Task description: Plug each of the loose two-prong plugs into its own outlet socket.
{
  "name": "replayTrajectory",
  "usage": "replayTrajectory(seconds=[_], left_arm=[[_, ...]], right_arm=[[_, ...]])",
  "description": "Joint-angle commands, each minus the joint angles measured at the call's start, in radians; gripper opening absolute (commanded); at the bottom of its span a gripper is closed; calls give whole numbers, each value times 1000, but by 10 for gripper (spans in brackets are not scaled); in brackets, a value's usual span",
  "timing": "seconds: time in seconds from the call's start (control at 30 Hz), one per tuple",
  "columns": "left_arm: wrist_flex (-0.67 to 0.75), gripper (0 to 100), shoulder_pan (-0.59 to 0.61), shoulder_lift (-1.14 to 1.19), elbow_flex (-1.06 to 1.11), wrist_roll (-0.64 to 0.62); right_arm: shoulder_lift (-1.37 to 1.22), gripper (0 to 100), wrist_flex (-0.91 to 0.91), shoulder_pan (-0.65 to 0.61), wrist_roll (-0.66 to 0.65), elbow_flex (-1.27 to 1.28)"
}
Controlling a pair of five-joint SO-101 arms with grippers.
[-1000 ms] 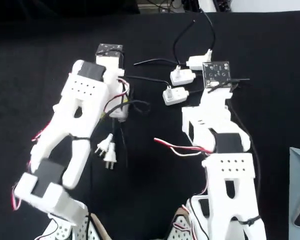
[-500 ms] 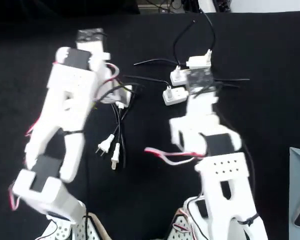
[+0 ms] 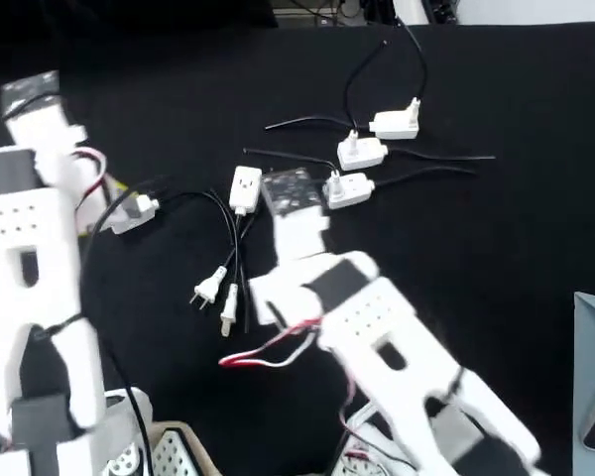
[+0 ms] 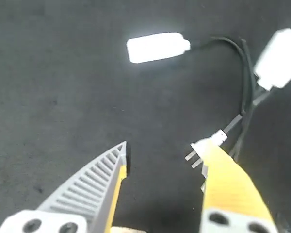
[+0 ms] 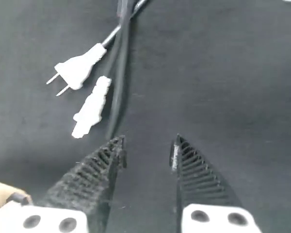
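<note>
Two white two-prong plugs (image 5: 80, 68) are pictured side by side on the black tabletop (image 5: 233, 73), lying lengthwise just beside the right tool (image 5: 148, 141), whose jaws are parted; this arm is judged nearer.

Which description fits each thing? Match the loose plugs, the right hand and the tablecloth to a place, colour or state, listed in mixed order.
Things:
1. loose plugs
2. right hand
3. tablecloth

Descriptions:
A. black, covering the table
B. open and empty
C. white, lying side by side, not plugged in

Pairs: 1-C, 2-B, 3-A
</note>
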State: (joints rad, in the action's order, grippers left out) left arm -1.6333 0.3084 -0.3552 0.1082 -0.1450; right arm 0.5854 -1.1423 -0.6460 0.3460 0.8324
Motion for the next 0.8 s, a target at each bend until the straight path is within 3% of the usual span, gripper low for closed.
replayTrajectory(seconds=[0.0, 0.3, 0.77], left_arm=[[106, 254, 56, -100, 130, 12], [269, 254, 147, -215, 364, 12], [290, 254, 191, -216, 443, 12]], right_arm=[[-136, 153, 11, -115, 94, -140], [-381, 152, 15, -226, 204, -311], [-670, 152, 15, -249, 278, -481]])
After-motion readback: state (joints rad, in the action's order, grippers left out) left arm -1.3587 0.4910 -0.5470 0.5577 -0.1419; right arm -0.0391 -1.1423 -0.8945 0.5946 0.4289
